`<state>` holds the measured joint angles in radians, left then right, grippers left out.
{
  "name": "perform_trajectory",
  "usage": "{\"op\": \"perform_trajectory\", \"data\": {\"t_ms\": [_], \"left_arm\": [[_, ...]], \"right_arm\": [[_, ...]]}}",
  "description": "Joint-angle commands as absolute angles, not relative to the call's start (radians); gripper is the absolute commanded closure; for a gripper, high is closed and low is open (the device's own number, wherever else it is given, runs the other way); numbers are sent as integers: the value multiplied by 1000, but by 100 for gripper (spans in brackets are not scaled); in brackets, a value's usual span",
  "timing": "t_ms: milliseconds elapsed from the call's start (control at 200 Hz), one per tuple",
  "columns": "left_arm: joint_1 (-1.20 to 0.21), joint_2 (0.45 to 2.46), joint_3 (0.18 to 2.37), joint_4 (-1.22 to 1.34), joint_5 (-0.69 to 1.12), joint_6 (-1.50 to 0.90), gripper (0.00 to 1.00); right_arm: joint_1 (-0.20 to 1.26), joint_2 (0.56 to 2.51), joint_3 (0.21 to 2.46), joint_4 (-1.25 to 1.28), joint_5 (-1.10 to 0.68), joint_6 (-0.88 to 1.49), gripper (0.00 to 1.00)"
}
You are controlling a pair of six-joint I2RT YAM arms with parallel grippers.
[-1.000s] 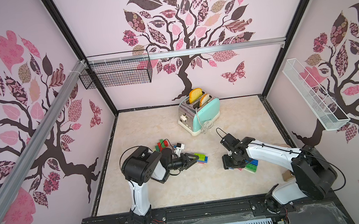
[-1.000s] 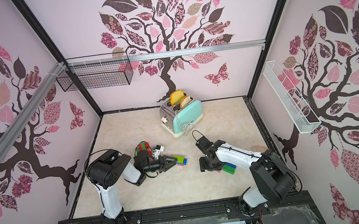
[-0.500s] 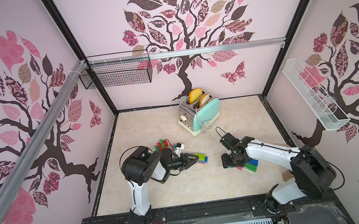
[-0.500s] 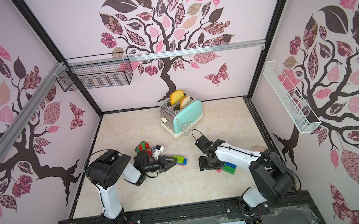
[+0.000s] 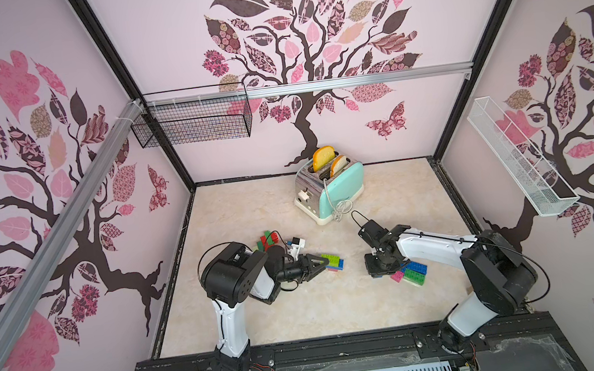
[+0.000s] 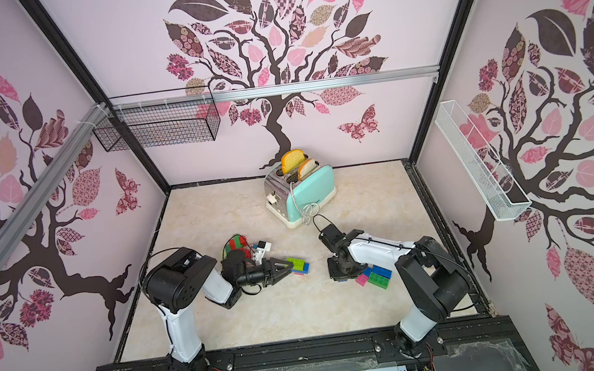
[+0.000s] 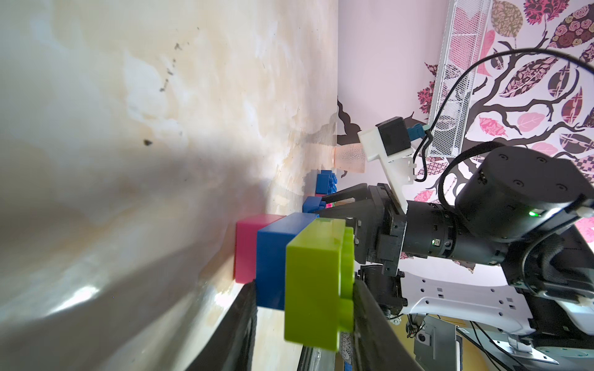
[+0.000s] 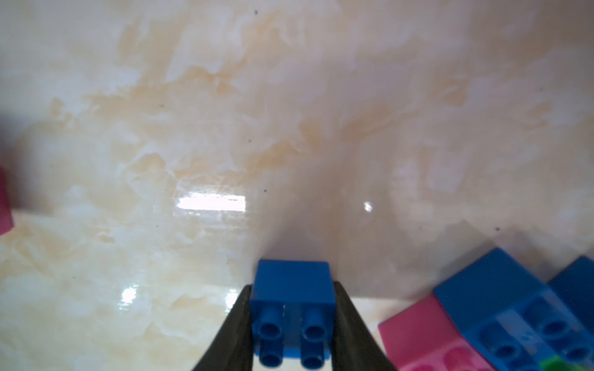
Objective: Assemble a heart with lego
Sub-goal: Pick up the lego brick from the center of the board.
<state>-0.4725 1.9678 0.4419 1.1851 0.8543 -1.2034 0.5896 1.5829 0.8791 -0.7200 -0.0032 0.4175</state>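
My left gripper (image 7: 305,308) is shut on a joined lego stack (image 7: 315,282) of lime, blue and pink bricks, which it holds sideways just above the floor; both top views show the left gripper (image 5: 324,262) (image 6: 289,265) and the stack (image 5: 333,263) (image 6: 299,265). My right gripper (image 8: 292,324) points down at the floor and is shut on a small blue 2x2 brick (image 8: 292,295). From above, the right gripper (image 5: 381,269) (image 6: 342,270) hides that brick. Loose blue, pink and green lego (image 5: 412,274) (image 6: 374,278) lie right beside it.
Red and green bricks (image 5: 267,238) (image 6: 235,243) lie behind my left arm. A mint toaster (image 5: 341,189) (image 6: 307,193) with two bread slices stands at the back, its cord trailing toward my right arm. A pink brick (image 8: 421,331) and a blue brick (image 8: 501,305) sit close to the right fingers.
My right gripper has shut on the small blue brick. The left gripper and its stack have not moved.
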Motion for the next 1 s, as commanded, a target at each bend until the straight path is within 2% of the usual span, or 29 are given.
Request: {"op": "perform_trajectory", "data": {"t_ms": [0,185,330,525,995], "left_arm": [[-468,1968,434,1169,847,-1186,60],[-468,1974,439,1168,848,-1187,60],[-468,1978,444,1168,848,-1183,60],[-452,1989,447,1167,879,-1167,60],[-411,1982,466,1136,981,-1127,60]], "right_arm": [[590,1578,920,-726,17,392,70],[604,1539,950,-726,-9,305,77],[613,1497,1020,-717,-100,102,76],[618,1577,1182,-861,-222,-146,75],[715,1715,1283,-896,-202,-425,74]]}}
